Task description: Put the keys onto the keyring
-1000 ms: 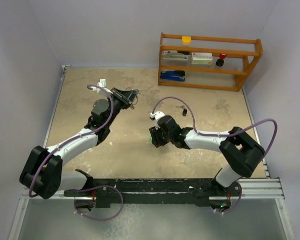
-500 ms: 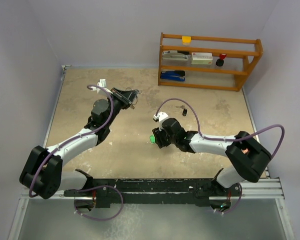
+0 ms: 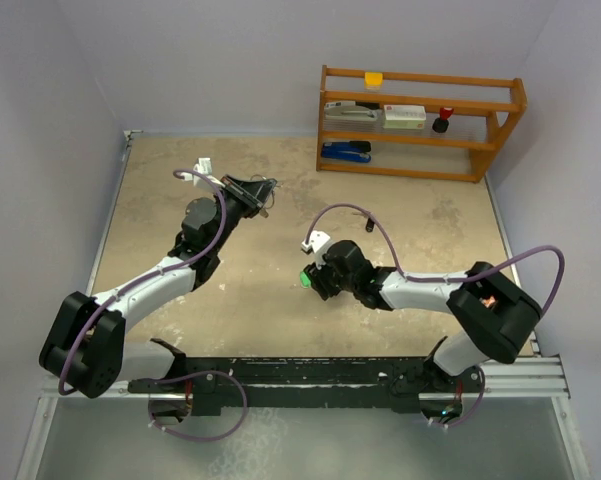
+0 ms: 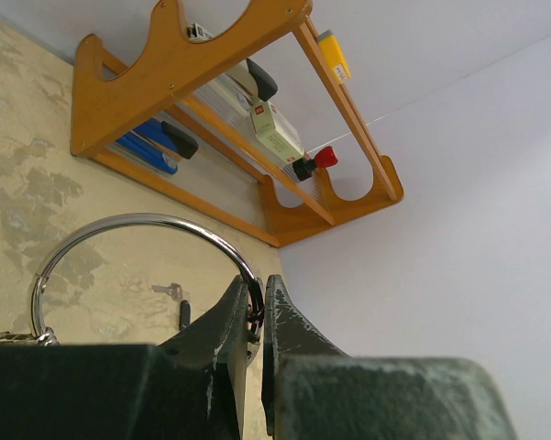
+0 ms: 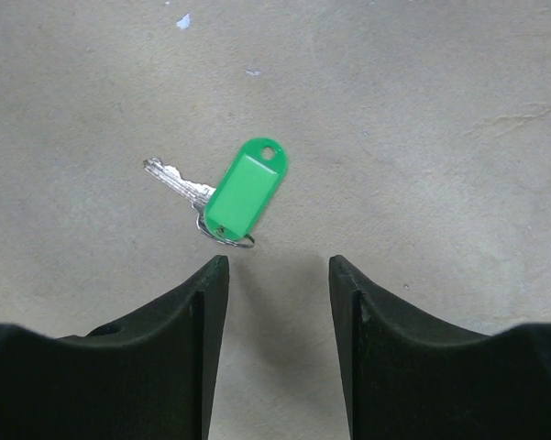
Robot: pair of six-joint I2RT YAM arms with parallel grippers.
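Beige tabletop (image 3: 160, 200), left fingers (image 4: 215, 330) pinching keyring (image 4: 147, 220), its lower arc hidden, right fingers (image 5: 179, 321) spread near green key (image 5: 246, 191)

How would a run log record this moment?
left gripper: shut on keyring | right gripper: open, aimed at green key | green key: lying on table, not held

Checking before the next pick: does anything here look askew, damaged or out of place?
Nothing stands out. The green-tagged key lies flat on the table before the open right gripper; the left gripper is shut on the keyring, which looks round and unbent.
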